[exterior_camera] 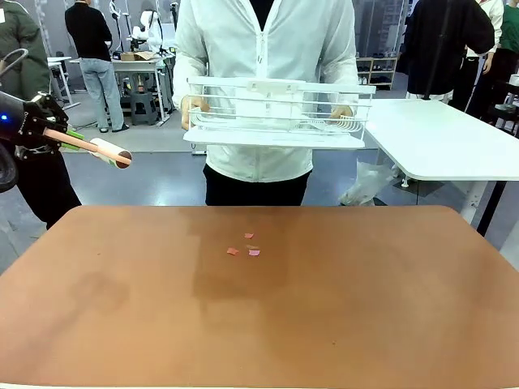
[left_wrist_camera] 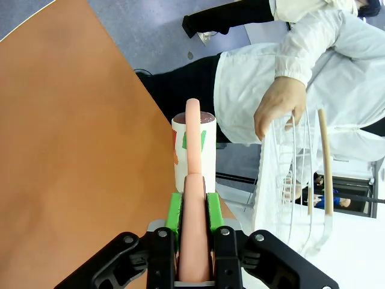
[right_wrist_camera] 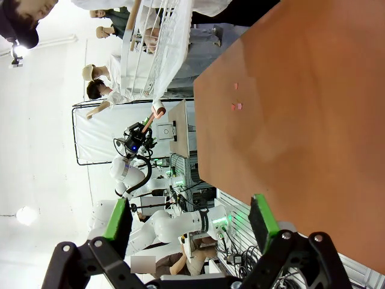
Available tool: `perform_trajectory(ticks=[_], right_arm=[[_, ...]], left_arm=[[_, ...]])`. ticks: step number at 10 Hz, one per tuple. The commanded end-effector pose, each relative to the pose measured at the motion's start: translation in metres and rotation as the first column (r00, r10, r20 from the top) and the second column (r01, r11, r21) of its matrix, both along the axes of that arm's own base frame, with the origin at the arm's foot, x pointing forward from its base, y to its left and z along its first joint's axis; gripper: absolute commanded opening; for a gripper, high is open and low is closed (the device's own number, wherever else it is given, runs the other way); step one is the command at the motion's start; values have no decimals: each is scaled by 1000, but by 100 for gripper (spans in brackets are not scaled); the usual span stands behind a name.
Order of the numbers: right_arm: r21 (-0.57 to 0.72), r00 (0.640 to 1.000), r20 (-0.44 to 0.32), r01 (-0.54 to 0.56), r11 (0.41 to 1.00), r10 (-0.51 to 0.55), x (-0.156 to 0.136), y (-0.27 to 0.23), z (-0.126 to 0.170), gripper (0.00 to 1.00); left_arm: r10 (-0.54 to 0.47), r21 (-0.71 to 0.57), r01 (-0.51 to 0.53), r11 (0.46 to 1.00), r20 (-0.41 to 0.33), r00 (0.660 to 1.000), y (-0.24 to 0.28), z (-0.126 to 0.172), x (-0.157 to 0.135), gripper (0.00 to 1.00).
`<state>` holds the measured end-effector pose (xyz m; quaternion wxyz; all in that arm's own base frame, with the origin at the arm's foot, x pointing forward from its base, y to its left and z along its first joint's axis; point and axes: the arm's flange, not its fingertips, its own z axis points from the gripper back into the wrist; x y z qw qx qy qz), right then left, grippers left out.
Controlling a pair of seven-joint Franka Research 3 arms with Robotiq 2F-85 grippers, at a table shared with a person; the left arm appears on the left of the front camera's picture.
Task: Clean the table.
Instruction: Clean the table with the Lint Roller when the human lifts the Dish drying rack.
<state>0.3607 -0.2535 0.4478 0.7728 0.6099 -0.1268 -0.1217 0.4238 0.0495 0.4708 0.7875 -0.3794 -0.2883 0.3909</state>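
The reddish-brown table (exterior_camera: 259,316) has a few small pink scraps (exterior_camera: 245,250) lying near its far middle; they also show as pink scraps (right_wrist_camera: 236,105) in the right wrist view. My left gripper (exterior_camera: 69,134) hovers off the table's far left corner, shut on the pink handle of a lint roller (exterior_camera: 111,152). In the left wrist view the gripper (left_wrist_camera: 194,208) clamps the handle, and the roller's white drum (left_wrist_camera: 194,150) points past the table edge (left_wrist_camera: 90,120). My right gripper (right_wrist_camera: 189,220) stands open and holds nothing, high above the table (right_wrist_camera: 301,120).
A person at the far side holds a white wire rack (exterior_camera: 276,113) in both hands above the far edge; one hand (left_wrist_camera: 280,102) grips its rim. A white-topped table (exterior_camera: 446,138) stands at the far right.
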Motion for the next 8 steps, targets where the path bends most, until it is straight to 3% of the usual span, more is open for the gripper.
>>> perform_trajectory(ticks=[1, 2, 3, 4, 5, 6, 8], right_arm=[[0, 1000, 3, -1, 1000, 1, -2, -1, 2, 100], [0, 1000, 3, -1, 1000, 1, -2, -1, 2, 100], [0, 1000, 3, -1, 1000, 1, -2, -1, 2, 100], [0, 1000, 3, -1, 1000, 1, -2, -1, 2, 100], [0, 1000, 3, -1, 1000, 1, -2, -1, 2, 100], [0, 1000, 3, -1, 1000, 1, -2, -1, 2, 100], [0, 1000, 3, -1, 1000, 1, -2, -1, 2, 100]], left_arm=[[-2, 3, 2, 1000, 1, 1000, -1, 1, 0, 2], [-2, 3, 2, 1000, 1, 1000, -1, 1, 0, 2], [0, 0, 0, 1000, 0, 1000, 0, 0, 0, 21], [-78, 80, 74, 994, 47, 996, 6, 12, 8, 21], [-199, 120, 197, 973, 12, 980, 9, 22, 22, 21], [-291, 149, 289, 946, -6, 957, 5, 27, 38, 21], [-513, 204, 526, 825, -116, 850, -12, 16, 70, 21]])
